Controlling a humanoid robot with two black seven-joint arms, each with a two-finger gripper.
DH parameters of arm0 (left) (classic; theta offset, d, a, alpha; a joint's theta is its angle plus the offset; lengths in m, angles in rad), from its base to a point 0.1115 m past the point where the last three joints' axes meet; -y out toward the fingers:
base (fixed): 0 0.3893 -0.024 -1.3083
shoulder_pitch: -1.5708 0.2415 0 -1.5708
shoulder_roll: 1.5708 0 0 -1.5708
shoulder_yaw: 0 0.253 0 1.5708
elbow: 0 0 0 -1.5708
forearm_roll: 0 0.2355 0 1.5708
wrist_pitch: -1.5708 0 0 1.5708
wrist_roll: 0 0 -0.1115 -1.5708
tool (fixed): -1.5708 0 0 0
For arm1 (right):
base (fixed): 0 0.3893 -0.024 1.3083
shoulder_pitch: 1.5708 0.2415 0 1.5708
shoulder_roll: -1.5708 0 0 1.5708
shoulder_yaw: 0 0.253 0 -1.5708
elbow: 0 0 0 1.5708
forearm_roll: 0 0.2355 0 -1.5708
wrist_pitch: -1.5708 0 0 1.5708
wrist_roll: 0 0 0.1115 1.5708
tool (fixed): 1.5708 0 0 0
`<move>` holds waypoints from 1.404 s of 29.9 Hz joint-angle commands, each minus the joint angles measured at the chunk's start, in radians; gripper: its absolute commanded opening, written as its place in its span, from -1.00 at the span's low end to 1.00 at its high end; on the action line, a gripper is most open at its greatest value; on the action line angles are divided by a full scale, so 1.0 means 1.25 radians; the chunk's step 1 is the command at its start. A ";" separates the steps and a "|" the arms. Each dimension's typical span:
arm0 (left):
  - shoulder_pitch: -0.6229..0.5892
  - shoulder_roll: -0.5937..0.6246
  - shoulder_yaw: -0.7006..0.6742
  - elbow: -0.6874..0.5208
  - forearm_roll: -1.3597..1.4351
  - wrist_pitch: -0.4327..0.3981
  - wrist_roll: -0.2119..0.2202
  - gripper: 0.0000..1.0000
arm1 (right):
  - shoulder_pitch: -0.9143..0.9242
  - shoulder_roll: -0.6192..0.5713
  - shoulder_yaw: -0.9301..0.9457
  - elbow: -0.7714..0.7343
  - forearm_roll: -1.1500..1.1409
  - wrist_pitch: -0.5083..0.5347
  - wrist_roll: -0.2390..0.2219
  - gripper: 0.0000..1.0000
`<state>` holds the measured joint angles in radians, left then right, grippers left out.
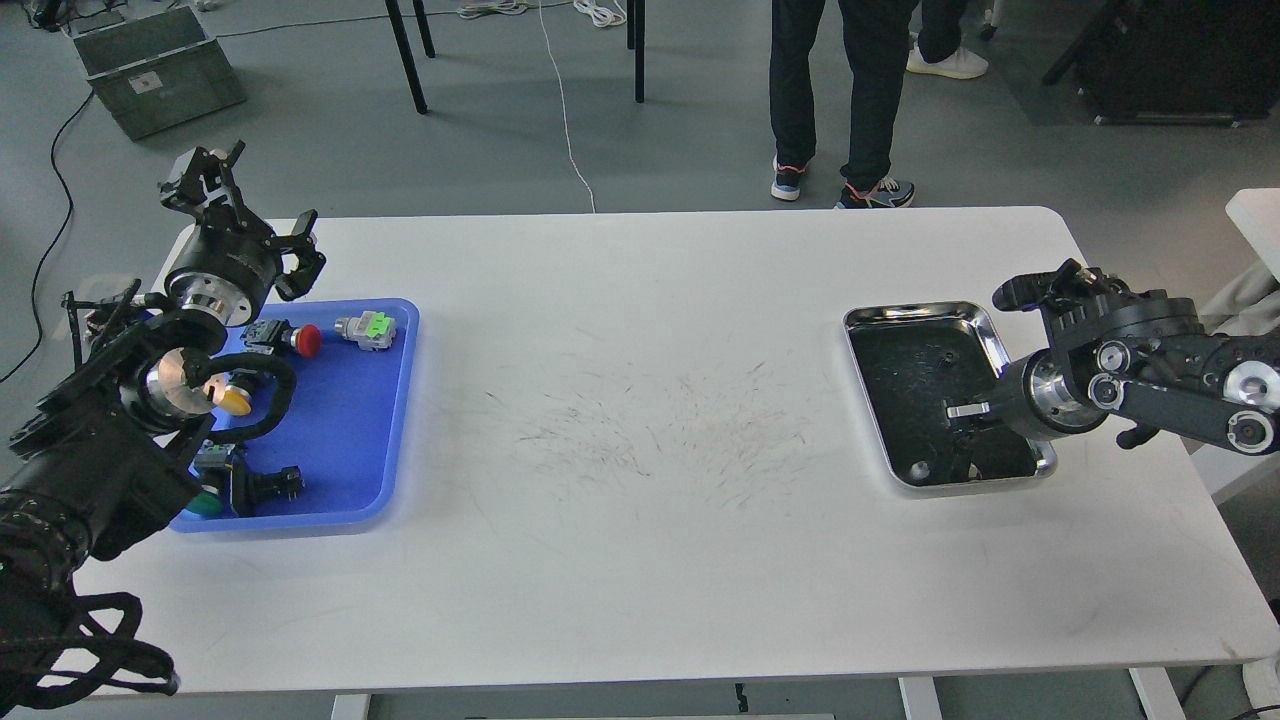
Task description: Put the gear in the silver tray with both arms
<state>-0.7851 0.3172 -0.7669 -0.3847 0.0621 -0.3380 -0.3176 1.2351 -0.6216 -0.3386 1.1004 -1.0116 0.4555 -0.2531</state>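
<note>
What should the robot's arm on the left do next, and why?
Probably lower the left gripper into the blue tray toward a part such as the red-capped button. The gripper sits open above the tray's far corner holding nothing, and the silver tray across the table looks empty of parts, with the right gripper at its edge.

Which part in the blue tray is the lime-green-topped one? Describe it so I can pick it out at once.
Start at the blue tray on the table's left end, under the left gripper. Look along its far edge, near the right corner: the small grey part lies there, right of the red button. It alone has a lime-green top.
</note>
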 commanded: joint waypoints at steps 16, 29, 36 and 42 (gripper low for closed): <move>-0.016 0.011 0.001 0.000 0.006 0.004 0.001 0.96 | -0.012 -0.061 0.361 -0.026 0.097 -0.042 0.024 0.84; -0.076 0.047 0.001 0.000 0.006 0.031 0.027 0.96 | -0.253 -0.024 0.830 -0.234 0.971 -0.056 0.123 0.89; -0.068 -0.005 -0.012 -0.015 -0.007 0.030 0.014 0.96 | -0.480 0.037 0.966 -0.180 1.170 -0.007 0.169 0.96; -0.059 -0.054 -0.017 -0.009 -0.015 0.029 0.007 0.96 | -0.549 0.068 1.002 -0.138 1.169 -0.007 0.253 0.98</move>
<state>-0.8618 0.2775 -0.7831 -0.3979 0.0523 -0.3001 -0.3038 0.5726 -0.5468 0.9044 0.9197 0.4488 0.4476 0.0200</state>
